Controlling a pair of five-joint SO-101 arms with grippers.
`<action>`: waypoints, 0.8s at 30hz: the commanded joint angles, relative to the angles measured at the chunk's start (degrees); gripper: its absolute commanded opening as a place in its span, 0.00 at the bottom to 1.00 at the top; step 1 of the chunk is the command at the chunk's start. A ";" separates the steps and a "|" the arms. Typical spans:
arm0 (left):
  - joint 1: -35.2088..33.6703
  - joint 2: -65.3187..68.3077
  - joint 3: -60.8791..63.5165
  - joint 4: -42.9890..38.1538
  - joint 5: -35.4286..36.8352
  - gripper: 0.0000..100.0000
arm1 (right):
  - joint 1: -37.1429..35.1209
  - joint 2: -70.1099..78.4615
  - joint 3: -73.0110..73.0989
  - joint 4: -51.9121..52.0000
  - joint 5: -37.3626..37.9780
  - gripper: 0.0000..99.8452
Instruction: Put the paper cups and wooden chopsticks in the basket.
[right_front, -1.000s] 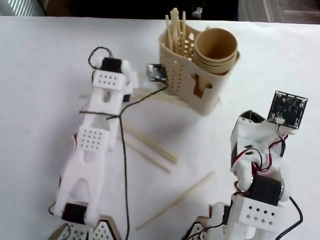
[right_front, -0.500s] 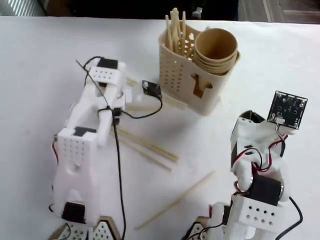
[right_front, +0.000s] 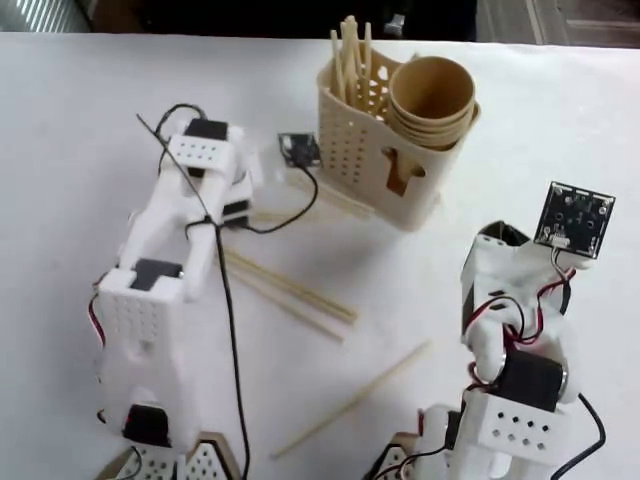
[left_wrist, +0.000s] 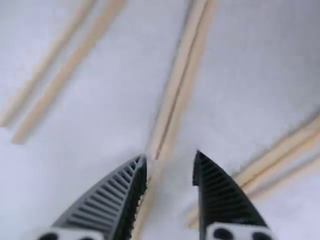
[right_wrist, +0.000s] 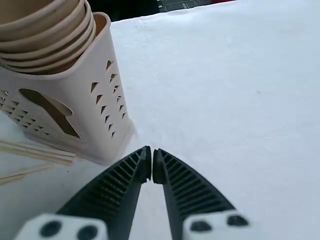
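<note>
The cream basket (right_front: 372, 160) stands at the back of the table with stacked paper cups (right_front: 432, 100) and several upright wooden chopsticks (right_front: 352, 55) in it. More chopsticks (right_front: 290, 290) lie loose on the white table, one (right_front: 355, 398) nearer the front. My left gripper (left_wrist: 170, 167) is open, low over the table, with a pair of chopsticks (left_wrist: 177, 95) running between its fingertips. My right gripper (right_wrist: 151, 162) is shut on nothing, hanging in front of the basket (right_wrist: 75, 100) and cups (right_wrist: 45, 25).
The left arm (right_front: 165, 270) stretches from the front edge toward the basket, its cable (right_front: 225, 300) draped over the chopsticks. The right arm (right_front: 520, 330) stands at the front right. Open white table lies right of the basket.
The left arm has drawn back and to the left, away from the basket, and lowered its wrist toward the loose chopsticks. The right arm has not moved.
</note>
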 joint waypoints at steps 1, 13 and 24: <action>0.04 -3.03 -0.88 -3.60 1.32 0.20 | 0.57 -0.92 -0.44 -0.57 0.00 0.02; 1.10 20.18 -26.73 8.26 0.53 0.16 | 0.57 -0.92 -0.44 -0.57 0.00 0.02; 1.89 33.71 -50.46 26.37 -7.74 0.02 | 0.57 -0.92 -0.44 -0.57 0.00 0.02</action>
